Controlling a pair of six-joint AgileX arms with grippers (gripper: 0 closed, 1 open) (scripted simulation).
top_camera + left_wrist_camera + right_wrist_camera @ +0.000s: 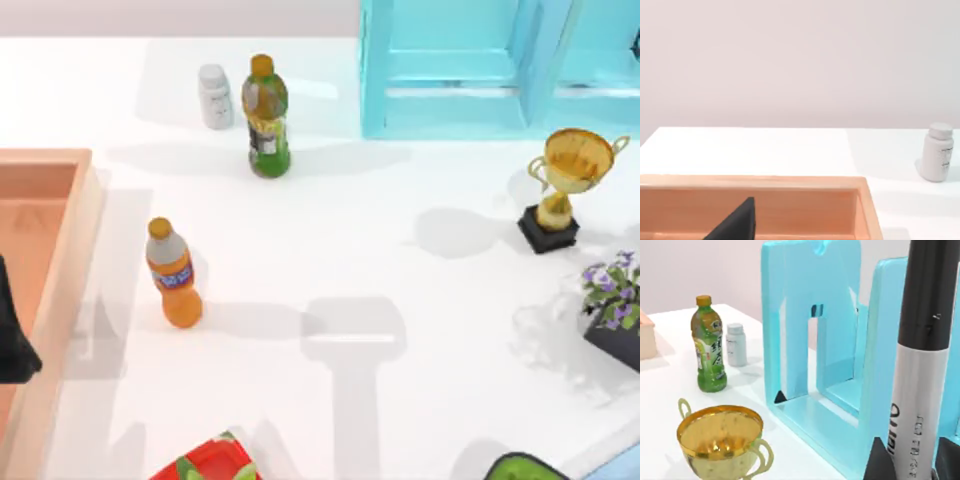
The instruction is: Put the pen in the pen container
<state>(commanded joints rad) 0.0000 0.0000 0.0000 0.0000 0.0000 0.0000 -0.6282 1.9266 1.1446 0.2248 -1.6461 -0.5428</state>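
- Count what stands on your white table (400, 300): two drink bottles, a green one (266, 118) at the far middle and an orange one (173, 273) toward the left; one small white pill bottle (214, 96) just left of the green one.
- You also have one gold trophy (565, 185) on a black base at the right, one potted plant (615, 305) with purple flowers near the right edge, one light-blue rack (480, 65) at the far right, and one wooden tray (50, 280) at the left edge.
- Your pen (920, 365) has a black upper section and a white barrel with dark print below it. It stands upright, close to the right wrist camera, in front of the blue rack.
- Your right gripper (907, 460) holds the pen: dark fingers (879, 460) sit against both sides of the barrel.
- Your left gripper (735, 225) hangs over the wooden tray; you cannot tell how far open it is.
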